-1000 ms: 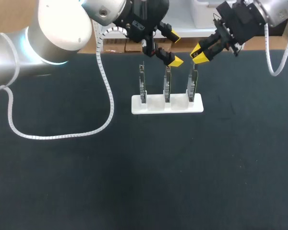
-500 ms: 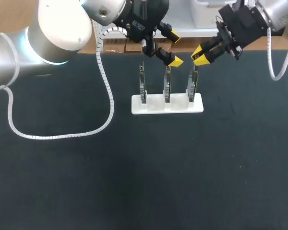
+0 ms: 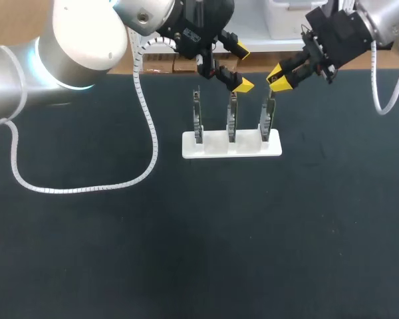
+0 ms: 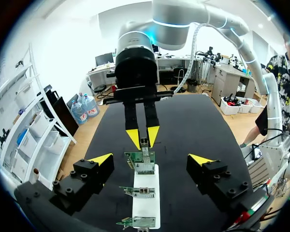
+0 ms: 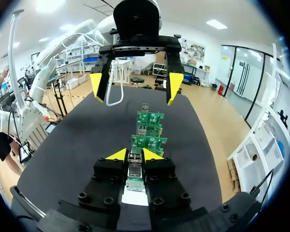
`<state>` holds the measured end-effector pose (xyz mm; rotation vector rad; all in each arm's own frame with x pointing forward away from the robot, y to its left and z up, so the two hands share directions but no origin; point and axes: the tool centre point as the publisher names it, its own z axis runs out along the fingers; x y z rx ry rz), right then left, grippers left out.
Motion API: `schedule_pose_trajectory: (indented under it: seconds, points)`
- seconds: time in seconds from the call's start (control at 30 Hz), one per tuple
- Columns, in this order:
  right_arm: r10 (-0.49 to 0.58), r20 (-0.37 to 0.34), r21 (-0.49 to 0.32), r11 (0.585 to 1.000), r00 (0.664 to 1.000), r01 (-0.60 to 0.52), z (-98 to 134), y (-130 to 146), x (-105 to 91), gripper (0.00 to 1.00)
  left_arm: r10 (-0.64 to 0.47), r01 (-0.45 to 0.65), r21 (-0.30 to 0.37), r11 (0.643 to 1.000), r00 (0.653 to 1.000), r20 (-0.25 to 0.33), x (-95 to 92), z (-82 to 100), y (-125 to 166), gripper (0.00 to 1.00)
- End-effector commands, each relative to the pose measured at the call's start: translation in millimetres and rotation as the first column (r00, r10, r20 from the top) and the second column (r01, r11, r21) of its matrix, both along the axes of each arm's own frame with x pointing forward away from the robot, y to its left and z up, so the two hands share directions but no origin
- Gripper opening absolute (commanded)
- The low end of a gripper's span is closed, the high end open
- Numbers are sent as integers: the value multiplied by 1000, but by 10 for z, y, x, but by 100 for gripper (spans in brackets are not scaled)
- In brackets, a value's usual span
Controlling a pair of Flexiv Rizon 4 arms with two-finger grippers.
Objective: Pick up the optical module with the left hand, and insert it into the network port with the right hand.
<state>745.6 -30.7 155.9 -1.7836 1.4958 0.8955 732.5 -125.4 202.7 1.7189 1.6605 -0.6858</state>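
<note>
Left gripper [image 3: 241,66] hangs spread wide over the middle board [image 3: 231,119]; right gripper [image 3: 277,81] angles down, pinching the module [image 5: 135,171] atop the end board [image 3: 268,118]

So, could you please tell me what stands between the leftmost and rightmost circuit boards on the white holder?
A third circuit board stands upright in the middle of the white holder, apart from both; the head view shows it plainly.
</note>
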Motion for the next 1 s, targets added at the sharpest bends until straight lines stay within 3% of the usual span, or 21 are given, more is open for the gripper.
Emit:
schedule_pose_trajectory:
  seconds: [0.03,0.63,0.8,0.87,0.9,0.93,0.97,1.0]
  points:
    - [3,1,16,1000,1000,-3,-47,-10,27,1,1,-1,7,1000,1000,-3,8,12,-7,100]
    - [12,3,21,1000,1000,-12,-118,62,104,4,1,-1,7,1000,1000,-3,8,12,-7,100]
    - [10,10,21,1000,1000,-10,-108,82,97,15,1,-1,7,1000,1000,-3,8,12,-7,100]
    - [5,19,22,1000,1000,-6,-92,84,88,23,1,-1,7,1000,1000,-3,8,12,-7,100]
    - [2,22,22,1000,1000,-2,-84,85,83,32,1,-1,7,1000,1000,-3,8,12,-7,100]
    - [-1,24,24,1000,1000,0,-75,88,77,48,1,-1,7,1000,1000,-3,8,12,-7,100]
    - [0,25,24,1000,1000,0,-68,92,70,100,1,-1,7,1000,1000,-3,8,12,-7,100]
    - [-3,23,17,1000,1000,2,-61,96,62,100,1,-1,7,1000,1000,-3,8,12,-7,100]
